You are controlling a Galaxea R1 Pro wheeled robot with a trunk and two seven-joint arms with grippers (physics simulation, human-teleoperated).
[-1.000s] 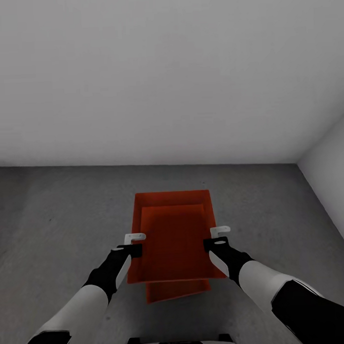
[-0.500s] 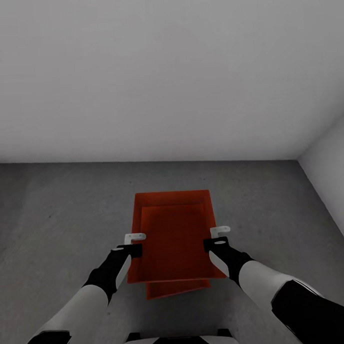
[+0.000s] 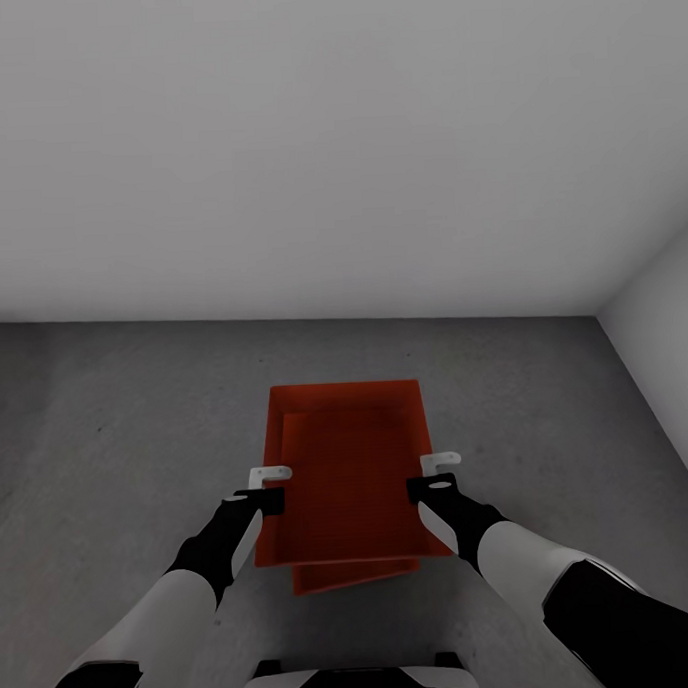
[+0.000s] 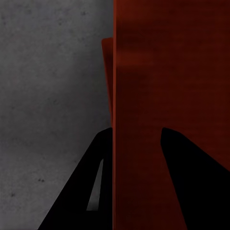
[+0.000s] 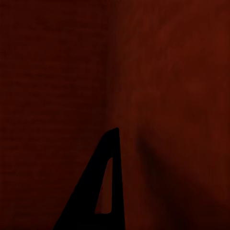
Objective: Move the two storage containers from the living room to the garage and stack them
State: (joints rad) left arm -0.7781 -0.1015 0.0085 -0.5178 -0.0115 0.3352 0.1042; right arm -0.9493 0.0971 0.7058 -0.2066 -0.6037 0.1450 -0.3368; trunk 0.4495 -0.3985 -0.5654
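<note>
No brand, label or writing readable anywhere: bins, walls and floor are all plain.

I'm in the garage, facing a bare white-grey wall (image 3: 335,134), w/ a second wall (image 3: 664,340) meeting it at the corner on my right. Dark grey concrete floor (image 3: 117,424) below.

Upper storage container (image 3: 348,474), orange-red, lidless, is straight ahead between my two hands, held level w/ its open top toward my head cam. Lower storage container (image 3: 344,576) is underneath it; just its near edge pokes out below the upper one's near wall, turned slightly askew. Can't tell if the two bins are touching, or if the lower one rests flat on the floor.

My left hand (image 3: 272,487) is on the upper bin's left long wall, approx. halfway along. In the left wrist view the wall's rim runs between my two fingers (image 4: 196,182), one inside the bin, one outside over the floor, but with a wide gap to the inside finger, so that hand (image 4: 132,139) isn't pinching the wall. A sliver of the lower bin (image 4: 107,72) shows past the wall's outer face.

My right hand (image 3: 435,477) is at the matching spot on the right long wall. Right wrist view is nearly all dark red plastic, one finger (image 5: 103,187) lying close along the wall. Other finger hidden, so I can't tell whether this hand is clenched on the wall or loose.
</note>
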